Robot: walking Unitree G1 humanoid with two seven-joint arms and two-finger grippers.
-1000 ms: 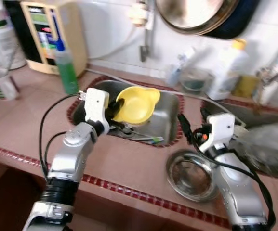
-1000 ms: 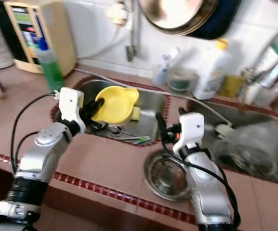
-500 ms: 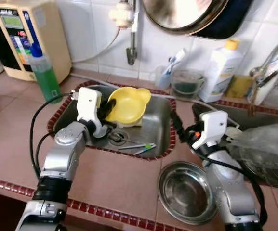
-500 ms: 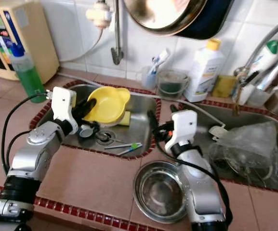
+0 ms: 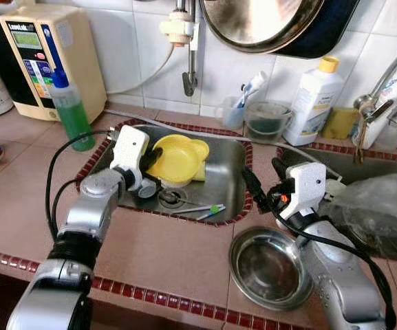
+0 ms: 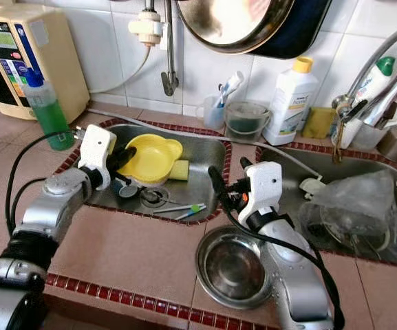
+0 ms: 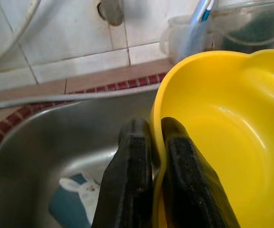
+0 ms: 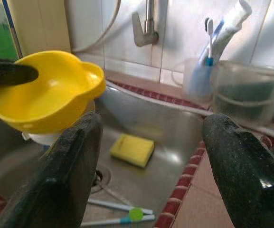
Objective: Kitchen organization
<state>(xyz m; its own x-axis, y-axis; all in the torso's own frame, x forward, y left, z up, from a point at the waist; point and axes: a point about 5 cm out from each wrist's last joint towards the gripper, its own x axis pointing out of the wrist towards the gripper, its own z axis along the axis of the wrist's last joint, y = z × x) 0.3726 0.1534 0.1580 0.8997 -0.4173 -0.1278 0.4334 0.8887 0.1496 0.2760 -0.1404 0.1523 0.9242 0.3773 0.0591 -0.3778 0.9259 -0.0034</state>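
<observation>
Presently, left gripper (image 7: 148, 137): fingers closed on the rim of the yellow bowl (image 5: 179, 158), one finger inside, one outside; bowl held tilted over the left sink (image 5: 229, 180), above the drain.
Right gripper (image 6: 220, 180): fingers spread wide, holding nothing, poised over the tiled table (image 5: 177, 251) strip between the two sinks, pointing toward the left sink.
Left sink contents: yellow sponge (image 8: 132, 149) on the floor beside the bowl; toothbrush (image 6: 177, 210) lying near the front wall.
Steel bowl (image 5: 270, 267): upright on the table, in front of the right gripper.
Green bottle (image 5: 71, 110): upright on the table, left of the sink.
White bottle (image 5: 312, 100): upright against the tiled wall.
Right sink (image 6: 391, 251): holds a clear plastic bag (image 6: 353, 206)
</observation>
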